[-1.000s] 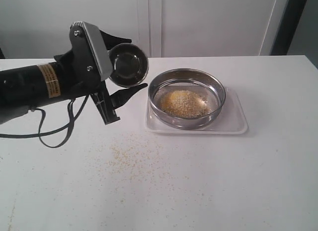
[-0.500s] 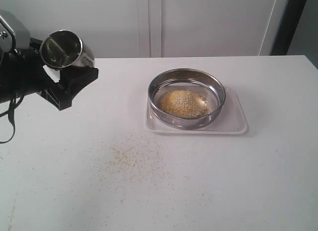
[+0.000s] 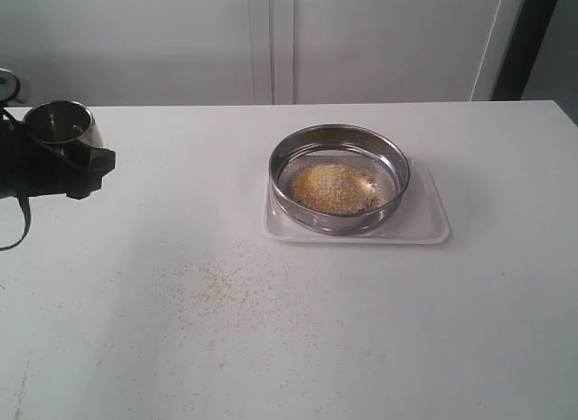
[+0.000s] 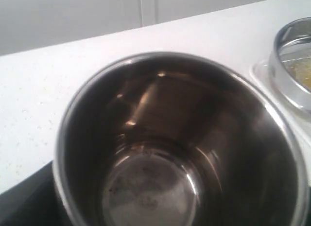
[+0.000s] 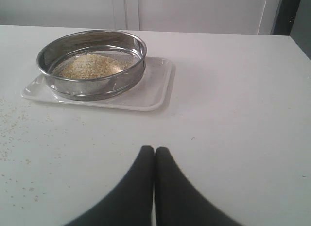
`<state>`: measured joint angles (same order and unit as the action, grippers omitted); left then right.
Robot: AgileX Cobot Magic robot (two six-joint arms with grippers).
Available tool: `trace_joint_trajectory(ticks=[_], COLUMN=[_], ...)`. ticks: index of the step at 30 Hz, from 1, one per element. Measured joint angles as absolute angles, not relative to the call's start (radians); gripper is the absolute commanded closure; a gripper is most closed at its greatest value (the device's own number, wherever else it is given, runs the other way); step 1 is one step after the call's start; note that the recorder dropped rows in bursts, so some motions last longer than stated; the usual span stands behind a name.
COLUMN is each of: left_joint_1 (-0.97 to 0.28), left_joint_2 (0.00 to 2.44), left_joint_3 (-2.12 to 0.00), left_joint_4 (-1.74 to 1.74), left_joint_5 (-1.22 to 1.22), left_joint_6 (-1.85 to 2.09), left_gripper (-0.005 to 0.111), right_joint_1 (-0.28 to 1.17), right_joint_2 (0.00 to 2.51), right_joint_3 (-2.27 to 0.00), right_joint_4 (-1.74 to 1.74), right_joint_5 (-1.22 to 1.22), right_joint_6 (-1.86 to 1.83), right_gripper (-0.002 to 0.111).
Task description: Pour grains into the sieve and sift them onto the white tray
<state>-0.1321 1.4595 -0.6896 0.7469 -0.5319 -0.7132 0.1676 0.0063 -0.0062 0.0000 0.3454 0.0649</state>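
The sieve (image 3: 340,176) sits on the white tray (image 3: 426,223) right of the table's middle. A mound of yellow and beige grains (image 3: 332,186) lies on its mesh. My left gripper (image 3: 65,158) is at the far left edge, shut on a small steel cup (image 3: 60,123) that stands upright with its mouth up. The left wrist view looks into the cup (image 4: 165,153), which is empty, and its jaws are hidden behind it. My right gripper (image 5: 154,150) is shut with nothing in it, low over the table well short of the sieve (image 5: 92,63) and tray (image 5: 155,85).
Spilled grains (image 3: 239,280) are scattered on the white table in front of the tray, left of the middle; some show as specks (image 5: 12,124) in the right wrist view. A pale wall with cabinet panels runs behind the table.
My left gripper has swung from beside the sieve back to the far left and turned the cup from tipped on its side to upright. The sieve, tray and grains have not moved.
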Motion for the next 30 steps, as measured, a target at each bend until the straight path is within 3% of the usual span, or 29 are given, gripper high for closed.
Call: trace_joint_trajectory(ticks=[11,30], left_joint_1=[-0.13,-0.13], left_joint_2=[1.574,1.82], left_joint_3=[-0.728,-0.837], left_joint_4=[0.458,0.412], left_joint_5=[-0.481,-0.689], left_joint_6=[-0.516,-0.512], left_gripper=[0.107,0.107], right_joint_1=[0.168,0.168], right_joint_2=[0.006,0.006], right_joint_3=[-0.006,-0.006], right_joint_4=[0.0,0.0], right_joint_5=[0.345,0.345], right_joint_6=[0.065,0.065], right_gripper=[0.108,0.108])
